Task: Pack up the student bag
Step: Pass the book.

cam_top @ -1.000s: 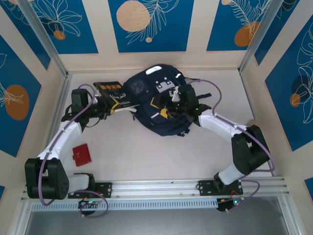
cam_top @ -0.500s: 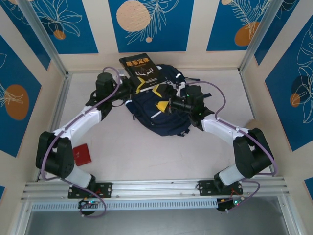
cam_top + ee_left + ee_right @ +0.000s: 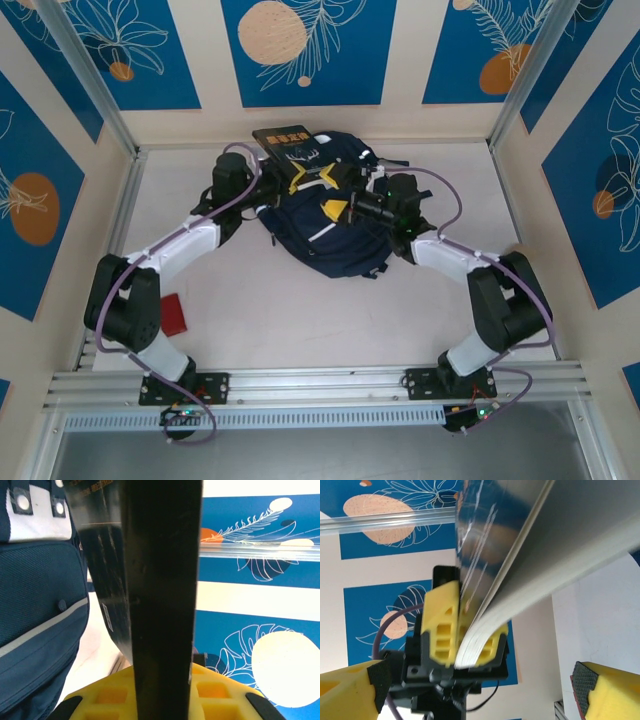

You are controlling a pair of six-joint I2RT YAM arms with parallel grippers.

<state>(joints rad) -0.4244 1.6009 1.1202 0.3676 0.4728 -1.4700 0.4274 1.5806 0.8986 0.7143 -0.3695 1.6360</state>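
Tally: 1 student bag, 1 black book, 1 red booklet

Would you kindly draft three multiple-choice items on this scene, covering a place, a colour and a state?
1. The student bag is: A navy; B green; C orange.
2. The red item lies: A on the table beside the left arm; B on the bag; C against the far wall.
3. The left end effector is: A shut on the black book; B open; C shut on a strap.
Key: A, its fabric is navy; A, it sits on bare tabletop by the arm; A, yellow fingers clamp the book.
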